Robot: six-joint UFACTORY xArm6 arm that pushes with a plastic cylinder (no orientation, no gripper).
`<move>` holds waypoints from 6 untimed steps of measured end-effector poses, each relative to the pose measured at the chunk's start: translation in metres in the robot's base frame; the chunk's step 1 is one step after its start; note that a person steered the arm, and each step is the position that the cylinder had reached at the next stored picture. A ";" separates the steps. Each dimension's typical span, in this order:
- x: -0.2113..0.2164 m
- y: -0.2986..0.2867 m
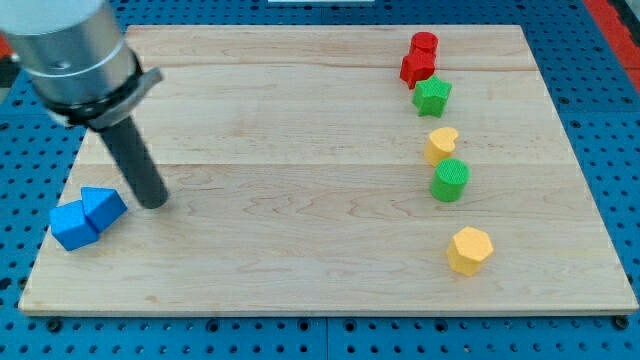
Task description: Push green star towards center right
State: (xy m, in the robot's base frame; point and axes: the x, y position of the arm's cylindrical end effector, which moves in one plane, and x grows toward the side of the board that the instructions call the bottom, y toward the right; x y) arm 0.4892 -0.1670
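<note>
The green star (432,96) lies near the view's top right, just below two red blocks: a red star-like block (416,68) and a red cylinder (424,44). My tip (153,201) rests on the board at the view's left, far from the green star. It stands just right of two blue blocks: a blue triangular block (103,207) and a blue cube (72,225).
Below the green star run a yellow heart (440,144), a green cylinder (450,180) and a yellow hexagon (469,250) in a column at the view's right. The wooden board (300,240) sits on a blue perforated base.
</note>
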 end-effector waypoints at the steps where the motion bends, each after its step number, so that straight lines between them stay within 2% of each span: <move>1: -0.035 0.060; 3: -0.099 0.065; 6: -0.104 0.056</move>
State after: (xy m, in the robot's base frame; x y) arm 0.3853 -0.1111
